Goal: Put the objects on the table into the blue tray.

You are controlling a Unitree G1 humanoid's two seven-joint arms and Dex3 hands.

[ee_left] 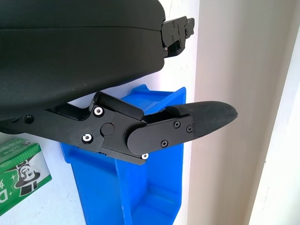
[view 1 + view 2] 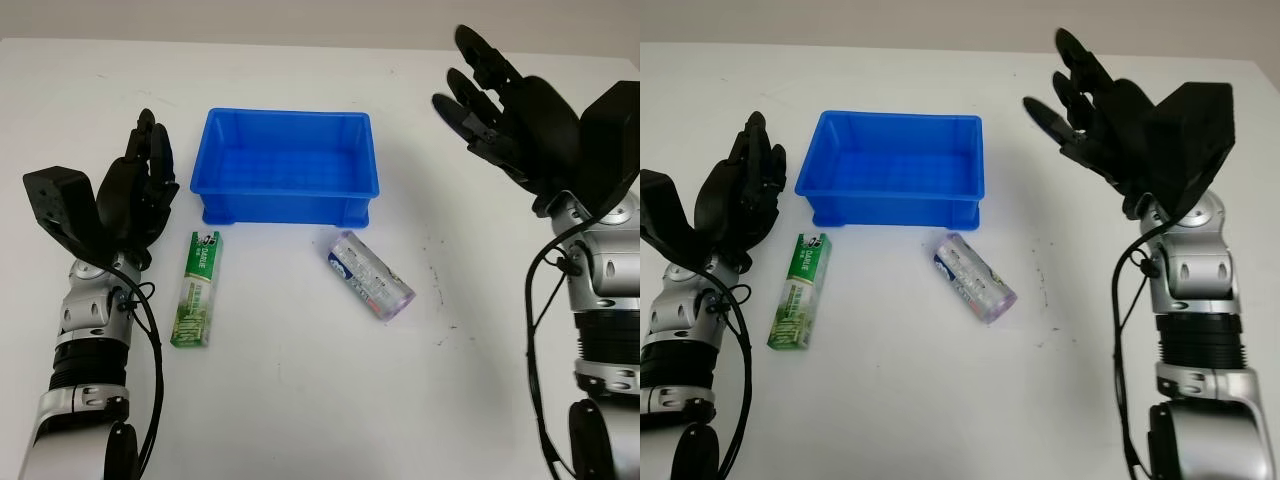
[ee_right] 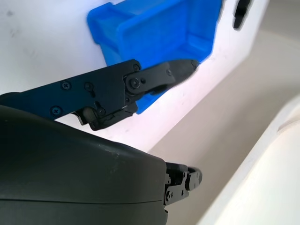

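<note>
Beside the blue tray [image 2: 288,190], both open hands hover; toothpaste box [image 2: 197,288] and roll [image 2: 371,274] lie nearby.

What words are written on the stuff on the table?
"DARLIE": on the green toothpaste box, printed along its green end near the blue tray.
Clear roll-shaped packet: has print on it, too small to read.
Blue tray: no writing seen.
Left hand and right hand: open, no labels.

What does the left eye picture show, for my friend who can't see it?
A blue tray with nothing in it sits on a white table. In front of it lie a green toothpaste box and a shiny tube-shaped packet. The left robot hand and right robot hand are open, one on each side of the tray.
</note>
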